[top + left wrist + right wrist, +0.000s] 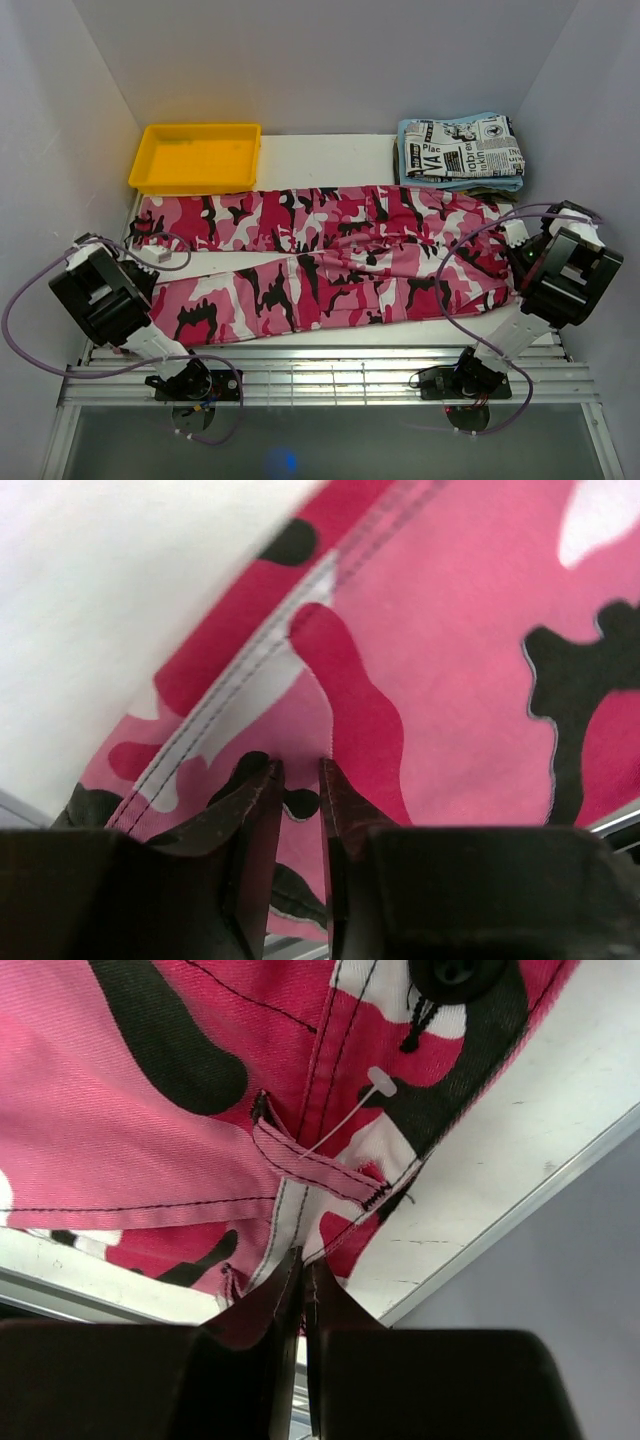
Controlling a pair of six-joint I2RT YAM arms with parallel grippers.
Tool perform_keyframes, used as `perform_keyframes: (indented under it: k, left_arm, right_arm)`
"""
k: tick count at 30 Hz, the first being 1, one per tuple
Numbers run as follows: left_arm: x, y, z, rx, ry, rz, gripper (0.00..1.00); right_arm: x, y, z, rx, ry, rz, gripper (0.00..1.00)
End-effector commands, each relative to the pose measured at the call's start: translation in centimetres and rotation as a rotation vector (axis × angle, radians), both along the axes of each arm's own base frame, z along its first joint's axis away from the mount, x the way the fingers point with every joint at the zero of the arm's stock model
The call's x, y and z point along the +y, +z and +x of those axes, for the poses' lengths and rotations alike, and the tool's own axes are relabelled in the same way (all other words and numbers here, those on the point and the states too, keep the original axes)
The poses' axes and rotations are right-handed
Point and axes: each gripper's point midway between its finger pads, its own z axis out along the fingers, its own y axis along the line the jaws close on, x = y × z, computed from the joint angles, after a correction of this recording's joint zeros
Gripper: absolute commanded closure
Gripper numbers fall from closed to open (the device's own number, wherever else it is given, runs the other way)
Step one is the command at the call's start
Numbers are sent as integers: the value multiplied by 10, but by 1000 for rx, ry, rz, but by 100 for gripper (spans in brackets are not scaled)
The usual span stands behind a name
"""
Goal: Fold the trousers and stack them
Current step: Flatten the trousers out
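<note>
- The desk [320,150] filled most of the top view, and I worked from its lower edge.
- The trousers [340,260] lay flat across the middle, waist at the right and both legs running left, a strip of bare desk between them. I judged them light, soft and limp. They would sag and slide, so the stitched hems and waistband looked the firmest holds.
- A yellow tray [195,187] sat at upper left, just above the far leg.
- A newspaper-print garment [465,145] lay folded on a light blue cloth [460,183] at upper right.
- My right pincer [302,1260] was closed tight at the waistband corner, with the cloth edge apparently nipped between its tips.
- My left pincer [298,770] stood at a narrow gap over the near leg's seam. I could not tell whether it gripped cloth.
</note>
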Motion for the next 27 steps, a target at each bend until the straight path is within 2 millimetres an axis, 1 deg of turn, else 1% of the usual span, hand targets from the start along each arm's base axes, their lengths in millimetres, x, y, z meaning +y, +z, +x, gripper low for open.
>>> perform_keyframes:
  k: [1,2,3,4,5,7,8,10,11,12,13,14,15,16,17,18,19,20,21,22,23,24,25,26,27]
  left_arm:
    - [32,-25,26,23,136,49,67]
    - [44,-23,42,-8,151,75,67]
    - [48,-26,48,-5,183,81,67]
    - [47,-36,55,12,184,70,67]
    - [56,-31,73,-21,192,88,67]
    - [53,-33,92,-32,202,77,67]
    - [57,-31,104,-46,206,80,65]
    - [52,-29,115,-56,193,71,60]
    - [49,-23,116,-61,181,64,54]
    - [46,-18,116,-68,168,56,49]
    - [43,-13,114,-79,129,50,44]
    - [38,1,113,-105,110,44,39]
    - [33,5,108,-111,95,39,31]
    - [29,14,107,-130,78,35,28]
    - [19,22,104,-144,53,0,25]
    - [15,42,106,-194,45,6,22]
    - [4,52,104,-211,34,-39,18]
    - [0,69,107,-250,24,-39,16]
    - [-8,77,105,-253,16,-60,16]
    - [-14,84,107,-271,13,-82,16]
    - [-22,94,107,-287,2,-88,16]
    - [-28,98,107,-293,-3,-102,16]
    - [-35,101,106,-297,-4,-123,15]
    - [-41,102,104,-290,-11,-129,15]
    - [-50,101,102,-285,-24,-140,15]
  right_arm:
    - [0,8,-17,6,88,-31,92]
    - [-1,7,-19,12,88,-36,92]
    - [-2,8,-20,9,88,-44,92]
    - [-3,6,-20,7,87,-49,92]
    - [-6,6,-19,3,82,-56,92]
    - [-9,9,-17,-1,68,-59,92]
    - [-10,11,-17,1,68,-62,92]
    - [-12,14,-17,4,86,-62,92]
    - [-13,18,-16,3,92,-65,92]
    - [-14,23,-14,-10,97,-71,88]
    - [-16,29,-12,-25,107,-72,82]
    - [-14,40,-3,-64,107,-51,76]
    - [-13,49,3,-98,106,-42,58]
    - [-12,57,10,-129,104,-31,50]
    - [-6,66,21,-178,95,5,40]
    - [-7,84,35,-232,84,15,20]
    - [-2,99,50,-285,62,63,12]
    - [1,106,56,-305,49,85,12]
    - [6,110,63,-317,40,110,12]
    - [13,110,69,-320,25,156,15]
    - [21,114,75,-326,30,179,19]
    - [24,112,76,-315,29,187,24]
    - [31,110,77,-304,29,209,33]
    - [45,102,72,-268,49,234,38]
    - [50,96,67,-246,55,245,42]
